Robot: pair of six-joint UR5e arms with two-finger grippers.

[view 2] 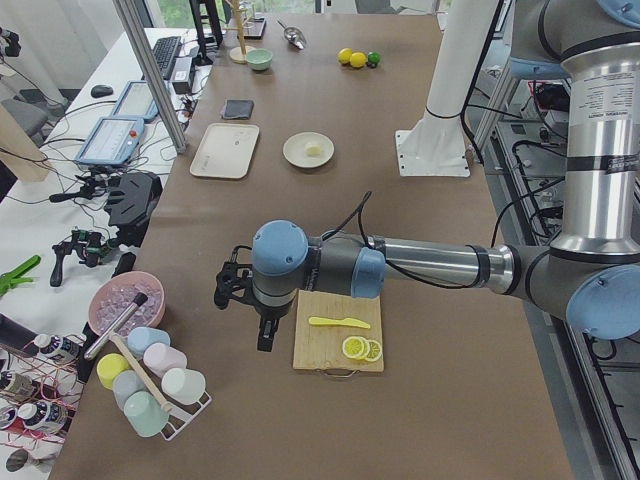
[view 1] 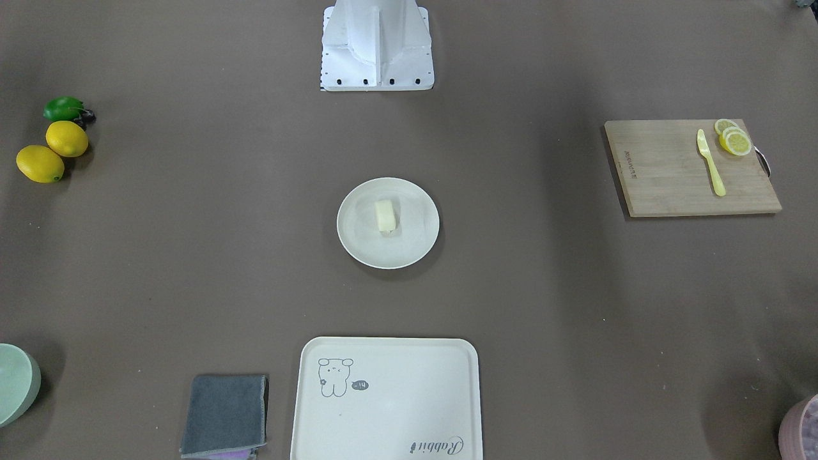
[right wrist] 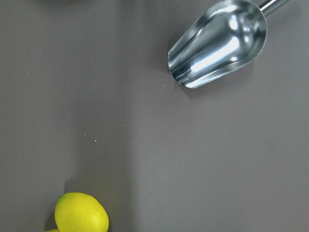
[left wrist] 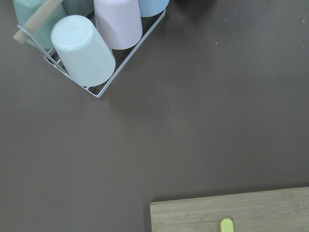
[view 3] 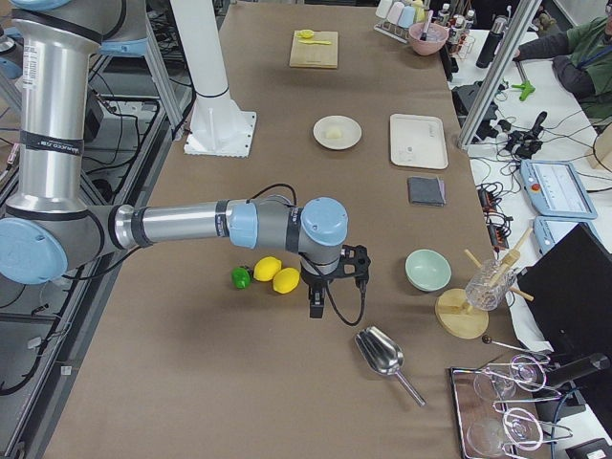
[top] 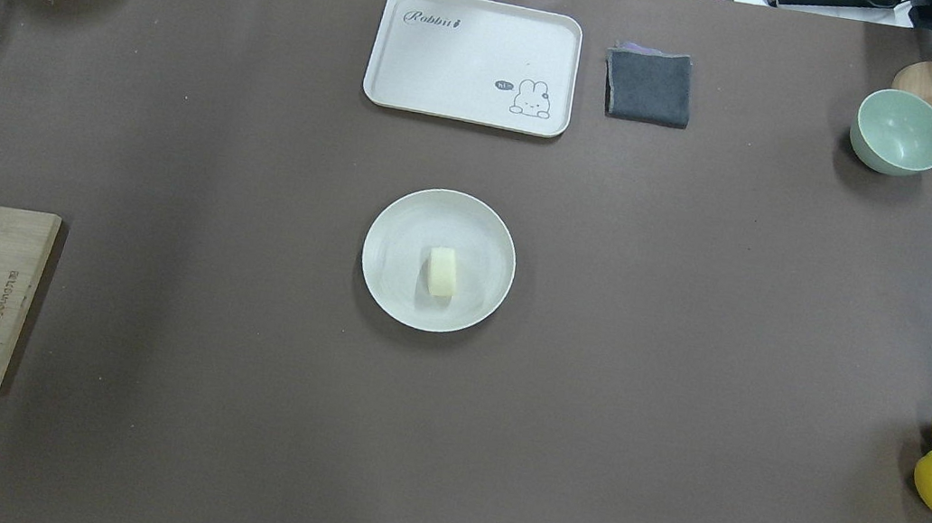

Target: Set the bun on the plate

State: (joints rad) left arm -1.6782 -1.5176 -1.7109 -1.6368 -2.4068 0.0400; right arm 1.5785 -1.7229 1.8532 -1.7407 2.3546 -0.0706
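The bun (view 1: 385,215) lies flat on the plate (view 1: 358,246), near its middle and well inside the rim, so I judge the task as done. Little can go wrong from here: only an arm that sweeps low across the centre could push the plate or roll the bun off it, and both arms are well apart from it.

The front and overhead views show the bun clearly but no arm at all. Only the side views show them: the left gripper (view 2: 264,342) hangs beside the cutting board (view 2: 338,335), the right gripper (view 3: 316,308) near the lemons (view 3: 277,277). They are empty, and the jaws stand fully open. The wrist views show table, a cup rack (left wrist: 96,53), part of the cutting board and knife, a lemon and a metal scoop (right wrist: 217,43), no fingers
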